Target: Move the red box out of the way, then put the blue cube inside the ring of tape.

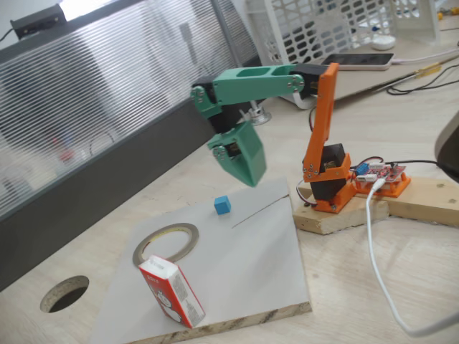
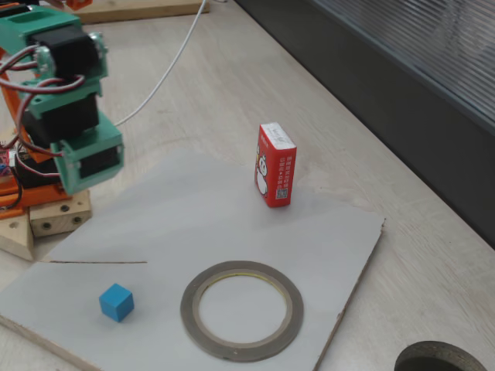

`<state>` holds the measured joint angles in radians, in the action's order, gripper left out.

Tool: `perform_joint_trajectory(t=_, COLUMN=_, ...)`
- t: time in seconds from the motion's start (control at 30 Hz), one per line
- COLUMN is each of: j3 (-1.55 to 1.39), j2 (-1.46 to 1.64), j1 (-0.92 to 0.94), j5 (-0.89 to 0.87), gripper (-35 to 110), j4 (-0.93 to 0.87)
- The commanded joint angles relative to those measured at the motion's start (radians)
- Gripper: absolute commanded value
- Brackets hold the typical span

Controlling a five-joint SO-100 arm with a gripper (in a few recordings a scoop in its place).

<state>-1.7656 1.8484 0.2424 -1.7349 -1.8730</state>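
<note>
Your gripper hangs above the grey board, holding nothing; it is fully shut. The blue cube sits beside the ring of tape. The red box stands upright just outside the ring.

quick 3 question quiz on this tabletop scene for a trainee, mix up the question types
1. True or false: the blue cube lies inside the ring of tape.
2. Multiple choice: how does the red box stand? A) upright on the grey board, outside the ring; B) flat inside the ring; C) held in the gripper.
3. Fill in: in both fixed views the gripper hangs above the board, holding ____.

Key:
1. False; the cube sits on the board beside the ring, apart from it.
2. A
3. nothing
</note>
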Motion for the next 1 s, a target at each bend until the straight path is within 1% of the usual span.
perform_joint_trajectory(t=0.0, j3=0.098, j2=-0.049, j1=-0.117, j5=-0.015, gripper=1, j4=-0.011)
perform_joint_trajectory(t=0.17, j3=0.155, j2=-0.117, j1=-0.275, j5=-0.015, gripper=1, j4=-0.011)
perform_joint_trajectory(t=0.57, j3=0.176, j2=-0.23, j1=-0.632, j5=-0.014, gripper=1, j4=-0.011)
perform_joint_trajectory(t=0.83, j3=0.425, j2=-0.4, j1=-0.851, j5=-0.014, gripper=1, j4=-0.011)
perform_joint_trajectory(t=0.97, j3=0.534, j2=-0.489, j1=-0.917, j5=-0.012, gripper=1, j4=-0.011)
